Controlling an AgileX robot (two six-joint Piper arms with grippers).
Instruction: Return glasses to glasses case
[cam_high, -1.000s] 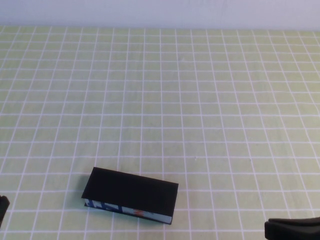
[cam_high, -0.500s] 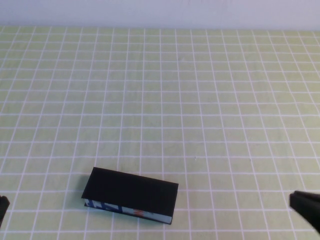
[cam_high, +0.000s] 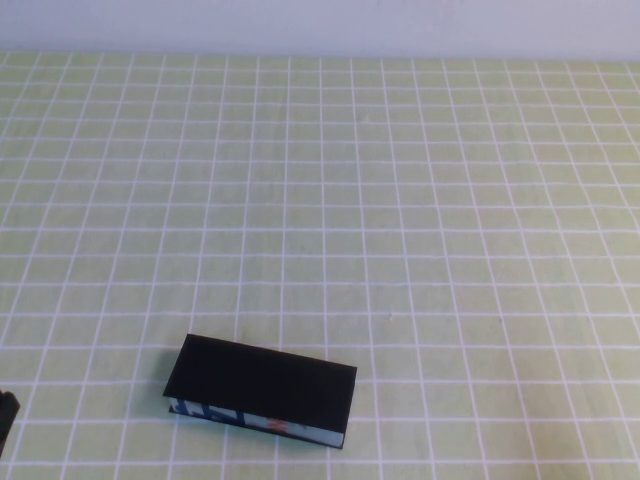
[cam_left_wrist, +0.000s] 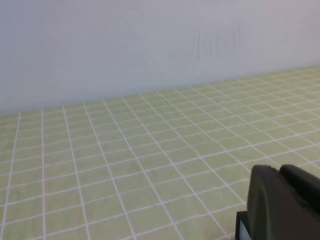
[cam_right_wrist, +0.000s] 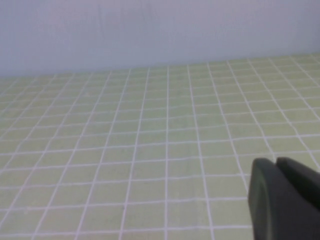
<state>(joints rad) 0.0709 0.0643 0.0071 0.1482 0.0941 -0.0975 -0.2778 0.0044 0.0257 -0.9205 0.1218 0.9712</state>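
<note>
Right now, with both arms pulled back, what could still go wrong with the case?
1. The glasses case lies shut near the table's front edge; a nudge could push it off.
2. No glasses show, so whether they are inside cannot be checked.
3. The left gripper sits near the case; the shut right gripper is clear.

Glasses case (cam_high: 262, 388): matt black lid (printed strip on its front edge). Surface (cam_high: 420, 200): matt green cloth, white grid. Wall (cam_left_wrist: 150, 45): smooth, matt.
</note>
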